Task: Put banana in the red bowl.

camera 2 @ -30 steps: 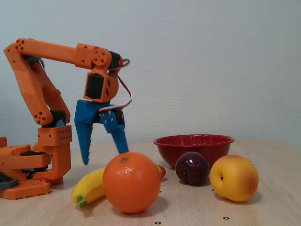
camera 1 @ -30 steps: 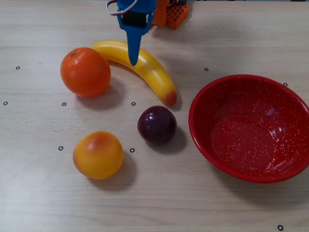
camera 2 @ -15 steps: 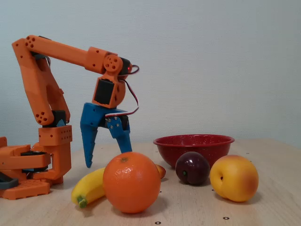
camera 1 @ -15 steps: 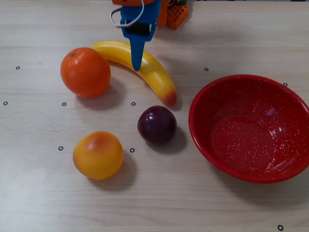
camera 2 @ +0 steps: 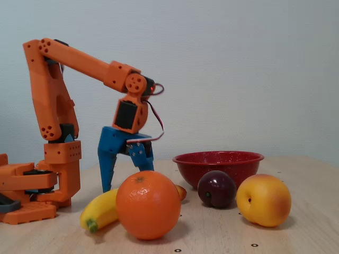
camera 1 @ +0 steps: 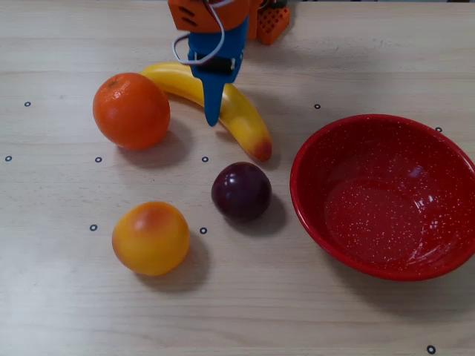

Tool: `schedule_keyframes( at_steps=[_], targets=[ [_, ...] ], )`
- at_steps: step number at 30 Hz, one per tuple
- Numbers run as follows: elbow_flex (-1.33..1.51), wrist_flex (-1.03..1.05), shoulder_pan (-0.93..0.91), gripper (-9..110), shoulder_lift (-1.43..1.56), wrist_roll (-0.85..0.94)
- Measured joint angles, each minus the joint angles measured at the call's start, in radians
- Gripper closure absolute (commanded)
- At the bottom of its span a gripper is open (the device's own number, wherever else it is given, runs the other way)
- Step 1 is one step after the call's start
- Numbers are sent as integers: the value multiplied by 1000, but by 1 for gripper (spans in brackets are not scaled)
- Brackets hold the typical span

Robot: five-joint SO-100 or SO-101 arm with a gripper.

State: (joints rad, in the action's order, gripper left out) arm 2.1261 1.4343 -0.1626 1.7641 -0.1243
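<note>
The yellow banana [camera 1: 243, 121] lies on the table at the upper middle of the overhead view, its reddish tip pointing toward the red bowl [camera 1: 386, 193]. In the fixed view only its green-stemmed end [camera 2: 100, 210] and a bit of the tip show from behind an orange. My blue gripper [camera 1: 212, 111] is right over the banana's middle. In the fixed view the gripper [camera 2: 127, 179] is open and empty, its fingers spread and reaching down to about the banana's height. The speckled red bowl [camera 2: 217, 161] stands empty, to the right in both views.
An orange [camera 1: 131, 110] sits just left of the banana, near the gripper. A dark plum [camera 1: 241, 190] lies just below the banana's tip in the overhead view, left of the bowl. A yellow-orange fruit [camera 1: 151, 238] lies at the lower left. The arm's base [camera 2: 32, 185] stands at the left in the fixed view.
</note>
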Motion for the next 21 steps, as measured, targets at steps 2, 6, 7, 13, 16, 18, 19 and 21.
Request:
schedule_keyframes(
  at_steps=[2,6,7,13,16,18,19,21],
  targets=[
    [0,-14,5,66,-8,0],
    [0,-35,5,66,-37,0],
    [0,-38,5,66,-37,0],
    [0,-71,5,65,-61,-2],
    [-2,-84,5,65,-69,-2],
    [-2,-97,8,65,-75,-5],
    [-3,-104,12,65,-81,-5],
    [-3,-126,17,65,-87,-5]
  ],
)
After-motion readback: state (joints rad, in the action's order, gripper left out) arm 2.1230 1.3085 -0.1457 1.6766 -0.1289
